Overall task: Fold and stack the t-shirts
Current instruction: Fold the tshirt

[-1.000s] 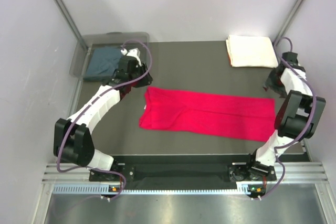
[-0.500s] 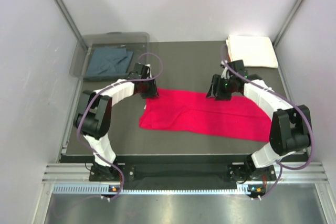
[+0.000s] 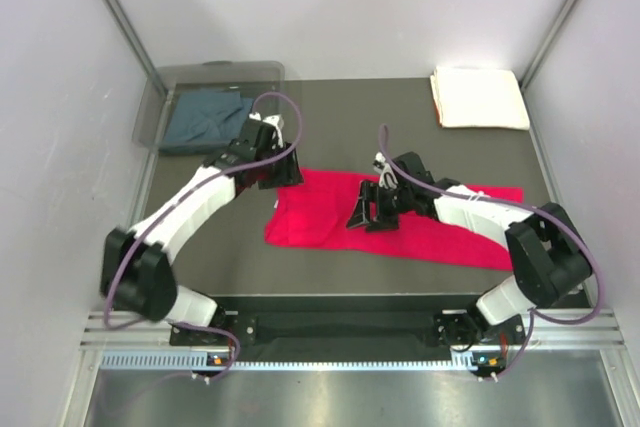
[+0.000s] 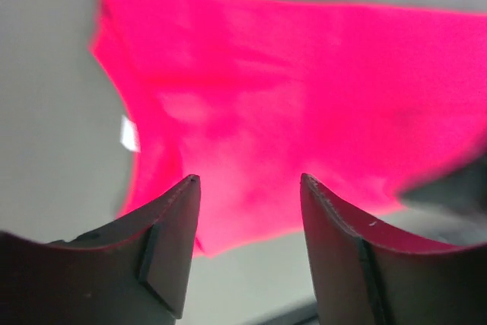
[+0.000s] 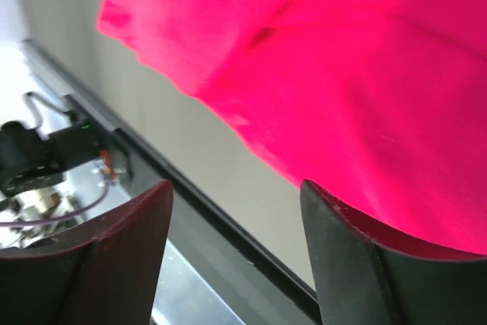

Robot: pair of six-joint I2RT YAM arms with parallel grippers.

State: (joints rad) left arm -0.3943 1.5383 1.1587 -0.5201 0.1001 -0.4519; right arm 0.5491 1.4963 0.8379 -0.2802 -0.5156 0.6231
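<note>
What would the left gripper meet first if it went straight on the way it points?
Most likely the red shirt: in the wrist view it fills the space ahead of the left gripper's open fingers. Depth is unclear.

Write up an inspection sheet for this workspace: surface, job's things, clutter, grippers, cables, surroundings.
Surface: dark table, flat.
Job's things: red t-shirt lies spread lengthwise in the middle; cream-white t-shirt lies folded at the far right corner; blue-grey t-shirt lies in the bin.
Clutter: clear plastic bin at the far left corner.
Grippers: left gripper at the red shirt's far left corner, fingers apart, holding nothing; right gripper over its middle, fingers apart, holding nothing.
Cables: purple cables loop along both arms, off the cloth.
Surroundings: pale walls; metal rail at the near edge.
</note>
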